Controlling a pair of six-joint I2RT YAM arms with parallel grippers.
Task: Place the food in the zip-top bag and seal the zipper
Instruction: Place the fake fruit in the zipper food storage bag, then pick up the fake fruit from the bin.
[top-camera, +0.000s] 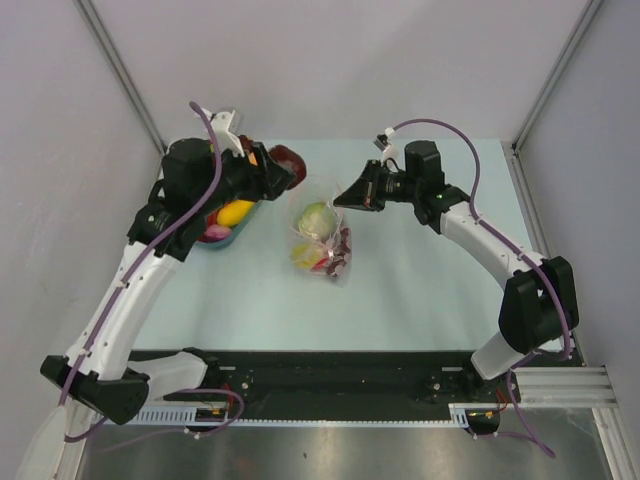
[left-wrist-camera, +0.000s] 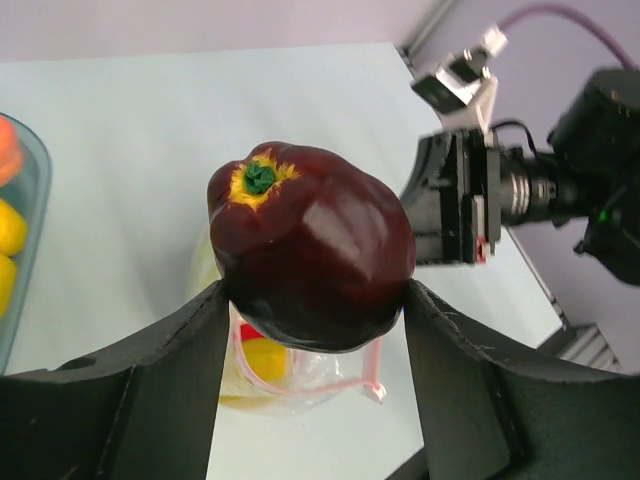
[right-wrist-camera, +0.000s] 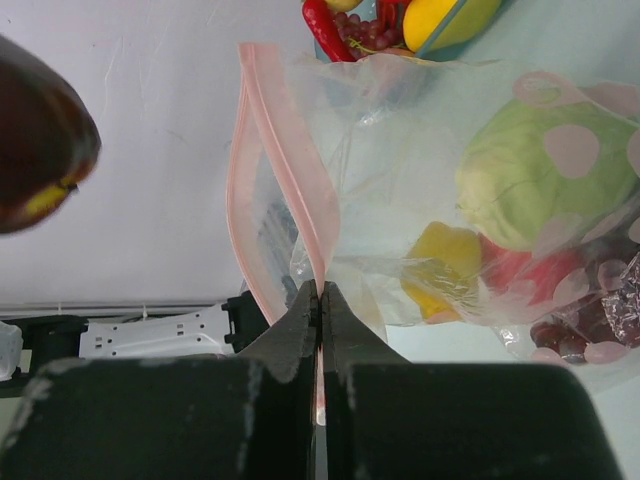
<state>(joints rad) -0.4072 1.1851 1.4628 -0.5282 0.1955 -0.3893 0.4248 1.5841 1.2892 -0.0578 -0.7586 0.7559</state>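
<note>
**Figure. Layout of the pale green table (top-camera: 430, 290), seen from above.**
The clear dotted plastic zip-top bag (top-camera: 322, 245) lies at the table's centre, with small glossy toy fruits (top-camera: 317, 218) inside it. The blue-rimmed plastic dish (top-camera: 228, 243) stands near the bag at its 9 o'clock, with more toy pieces in it. The black left gripper (left-wrist-camera: 315, 297) holds the dark red glossy toy pepper (top-camera: 290, 157) off the table at the bag's 11 o'clock. The black right gripper (right-wrist-camera: 320, 300), at 1 o'clock, pinches the pale pink zipper strip (right-wrist-camera: 290, 170) at the bag's mouth.
</note>
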